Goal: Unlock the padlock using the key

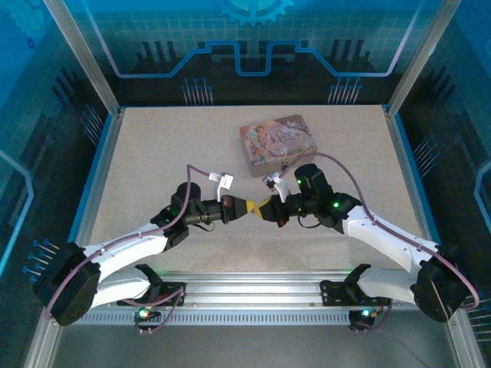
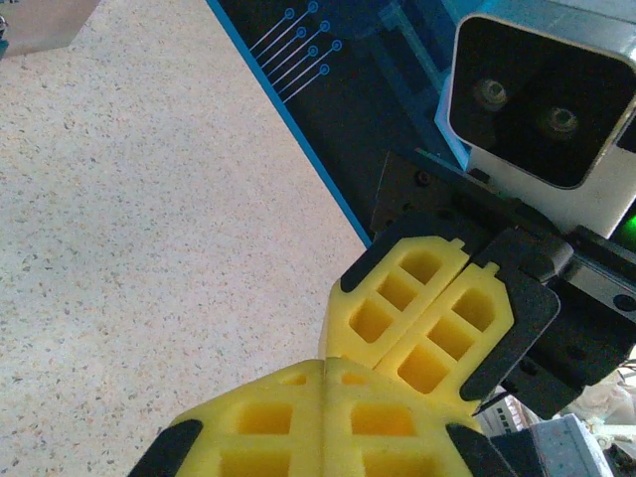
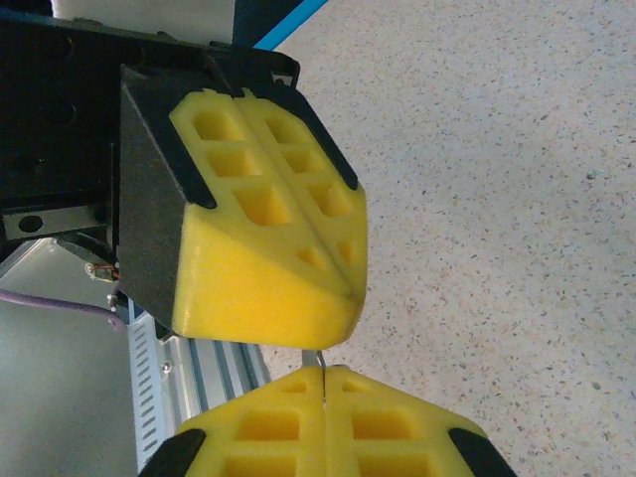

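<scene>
Yellow pads (image 3: 258, 427) of my right jaws pinch a silvery sliver — the key (image 3: 323, 360), I judge — passing it to my left jaws, pressed shut; what those hold, if anything, I cannot tell.

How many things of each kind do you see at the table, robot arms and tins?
Robot arms: 2 (left arm, right arm)
Pink tin: 1
Total: 3
</scene>
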Robot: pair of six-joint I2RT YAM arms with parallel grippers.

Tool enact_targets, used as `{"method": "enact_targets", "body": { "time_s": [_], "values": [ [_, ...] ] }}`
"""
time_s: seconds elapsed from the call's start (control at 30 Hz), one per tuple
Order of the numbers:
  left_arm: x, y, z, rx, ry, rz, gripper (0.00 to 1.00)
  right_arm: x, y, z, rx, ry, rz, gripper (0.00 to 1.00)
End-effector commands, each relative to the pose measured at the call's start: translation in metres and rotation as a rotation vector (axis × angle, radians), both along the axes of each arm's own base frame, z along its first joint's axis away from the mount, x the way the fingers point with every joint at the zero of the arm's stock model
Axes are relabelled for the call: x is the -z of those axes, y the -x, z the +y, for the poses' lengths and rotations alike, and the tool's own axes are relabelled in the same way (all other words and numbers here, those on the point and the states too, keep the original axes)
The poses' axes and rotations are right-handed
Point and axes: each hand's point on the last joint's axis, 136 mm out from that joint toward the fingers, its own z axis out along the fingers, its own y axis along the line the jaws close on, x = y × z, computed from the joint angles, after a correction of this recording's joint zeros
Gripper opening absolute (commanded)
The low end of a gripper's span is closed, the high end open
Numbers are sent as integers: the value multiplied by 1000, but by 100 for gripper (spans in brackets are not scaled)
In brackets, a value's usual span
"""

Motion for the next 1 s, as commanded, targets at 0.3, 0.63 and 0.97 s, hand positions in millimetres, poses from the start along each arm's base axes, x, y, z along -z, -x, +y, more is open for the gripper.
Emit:
{"method": "enact_targets", "body": {
  "time_s": [0.3,0.63,0.97],
  "values": [
    [-29,1,-1,3,38,-87,0,-19,-3,3,-18,-106,19,30],
    [-30,-1,1,-11,34,-90,0,-5,2,9,-44,-87,67,32],
    [-30,-2,1,-20,32,-93,0,-2,5,15,-62,-81,84,31]
  ]
}}
